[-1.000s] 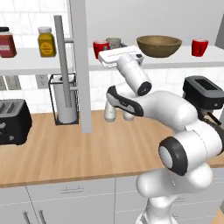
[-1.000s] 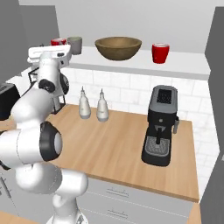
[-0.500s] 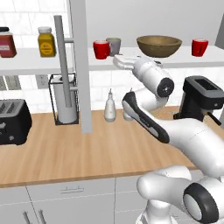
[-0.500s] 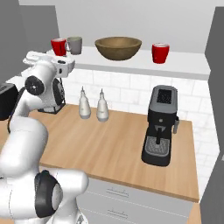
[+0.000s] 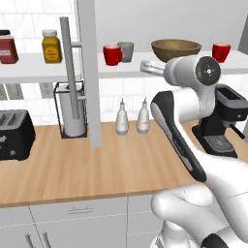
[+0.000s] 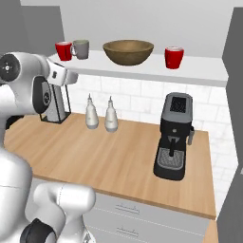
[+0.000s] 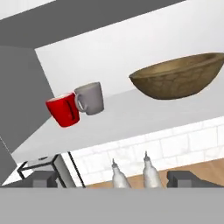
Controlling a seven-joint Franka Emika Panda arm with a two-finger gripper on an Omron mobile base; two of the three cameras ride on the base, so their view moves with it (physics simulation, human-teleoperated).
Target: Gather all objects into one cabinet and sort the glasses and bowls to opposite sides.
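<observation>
My gripper point(image 7: 111, 178) is spread about as wide as it goes, with nothing between the fingers; it's hanging in front of the white shelf board point(image 6: 142, 71), about at its level, looking across it.

On the shelf: a glossy red cup point(image 7: 64, 110) and the grey-green cup point(image 7: 89, 99) sit touching each other at the left end, both upright with mouths up. From the hand view the red one's handle faces me and the grey one's handle points toward the red cup. The wooden bowl point(image 6: 128, 51) sits upright in the middle of the shelf, opening straight up, its wide axis running along the shelf. The second red cup point(image 6: 173, 57) stands by itself at the right end, upright, well apart from the bowl.

Down on the wooden counter point(image 6: 118, 161), two white shakers point(image 6: 99, 114) stand side by side near the tiled wall, and the black coffee machine point(image 6: 174, 136) is off to the right. In the left base view there's a steel bar handle point(image 5: 69, 77) standing vertical, plus a yellow jar point(image 5: 51, 46) and a red jar point(image 5: 7, 47) on the shelf left of it.
</observation>
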